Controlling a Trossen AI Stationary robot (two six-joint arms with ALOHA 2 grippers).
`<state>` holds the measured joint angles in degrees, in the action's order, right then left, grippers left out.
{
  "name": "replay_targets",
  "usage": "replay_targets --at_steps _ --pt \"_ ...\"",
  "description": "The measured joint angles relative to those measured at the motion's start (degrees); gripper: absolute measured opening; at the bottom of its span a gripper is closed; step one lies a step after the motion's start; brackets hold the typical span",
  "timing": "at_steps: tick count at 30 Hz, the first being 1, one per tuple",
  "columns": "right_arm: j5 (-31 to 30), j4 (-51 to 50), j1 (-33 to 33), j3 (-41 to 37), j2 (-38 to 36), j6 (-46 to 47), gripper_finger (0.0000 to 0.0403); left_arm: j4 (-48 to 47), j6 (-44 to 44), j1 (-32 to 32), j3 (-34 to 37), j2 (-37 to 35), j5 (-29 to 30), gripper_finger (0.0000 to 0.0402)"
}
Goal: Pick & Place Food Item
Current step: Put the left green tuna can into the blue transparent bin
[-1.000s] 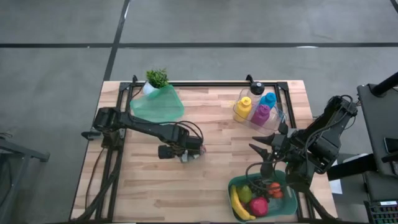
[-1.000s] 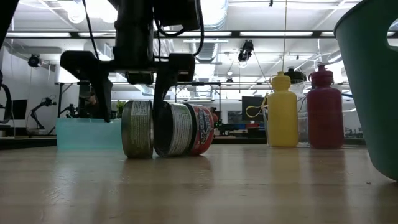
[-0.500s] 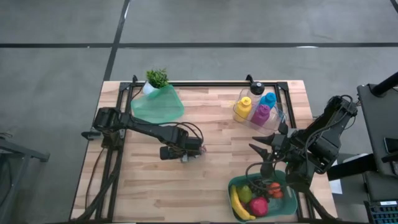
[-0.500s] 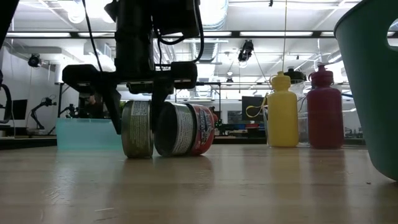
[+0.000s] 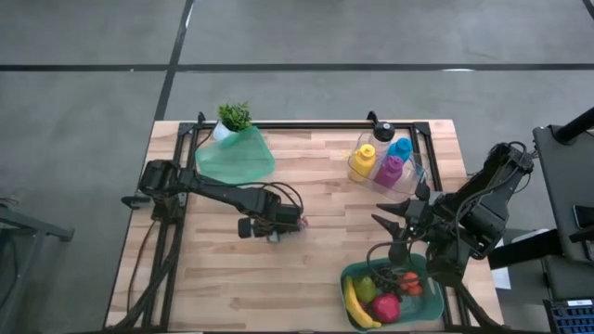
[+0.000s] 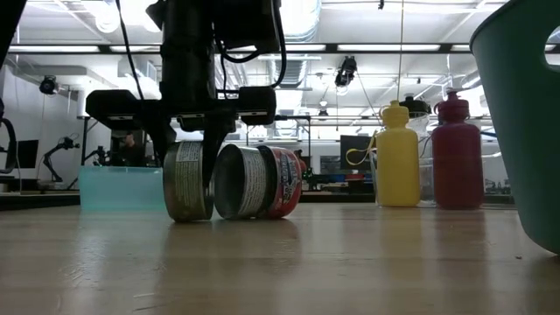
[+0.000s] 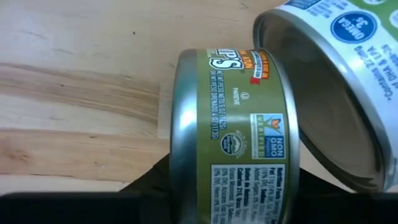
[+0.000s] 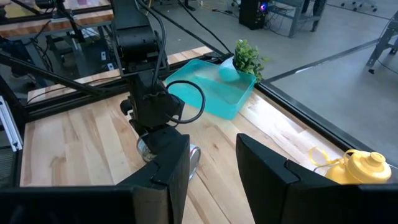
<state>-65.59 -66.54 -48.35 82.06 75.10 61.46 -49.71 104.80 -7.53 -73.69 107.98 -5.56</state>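
Left gripper [image 6: 188, 144]: it is down at the middle of the wooden table [image 5: 316, 269], with one finger on each flat end of the green-label can [image 6: 189, 181]. The fingers have closed in onto the can — in the low view they lie against both its ends.

Green-label can: it stands on its edge on the table, between the left fingers. In the left wrist view [image 7: 239, 149] its label fills the space just ahead of the fingers.

Second can [image 6: 258, 181]: it has a red and white label and lies on its side outside the left fingers, just beside the far finger. It leans toward the green-label can; I cannot tell if the two cans touch.

Right gripper [image 8: 211, 158]: it hangs above the table, well apart from the cans, near the green bowl [image 5: 357, 274]. Its fingers stand a little apart and nothing is between them.

Green bowl: it holds a banana [image 5: 357, 306] and other fruit — it sits below the right fingers, at the table's corner.

Bottles [image 5: 380, 160]: yellow, blue and magenta, grouped at the far edge, apart from both grippers.

Teal tray [image 5: 237, 155]: it is beside a small plant [image 5: 235, 116], behind the left arm.
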Motion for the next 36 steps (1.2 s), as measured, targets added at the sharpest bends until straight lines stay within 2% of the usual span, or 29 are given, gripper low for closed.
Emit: replay_targets --at_steps 10,19,30,36 --pt "0.0 0.0 0.0 0.0 0.0 0.0 0.0125 -3.0 -3.4 0.0 -0.6 -1.4 -0.7 0.014" --pt "0.0 0.0 0.0 0.0 0.0 0.0 0.0125 -11.8 -0.5 0.0 -0.7 -9.5 0.2 0.014" --pt "0.0 0.0 0.0 0.0 0.0 0.0 0.0125 -25.5 1.7 0.0 -0.7 -21.9 9.0 0.014" --pt "0.0 0.0 0.0 0.0 0.0 0.0 0.0125 -31.9 1.8 0.3 -0.6 -28.3 18.5 0.0139"
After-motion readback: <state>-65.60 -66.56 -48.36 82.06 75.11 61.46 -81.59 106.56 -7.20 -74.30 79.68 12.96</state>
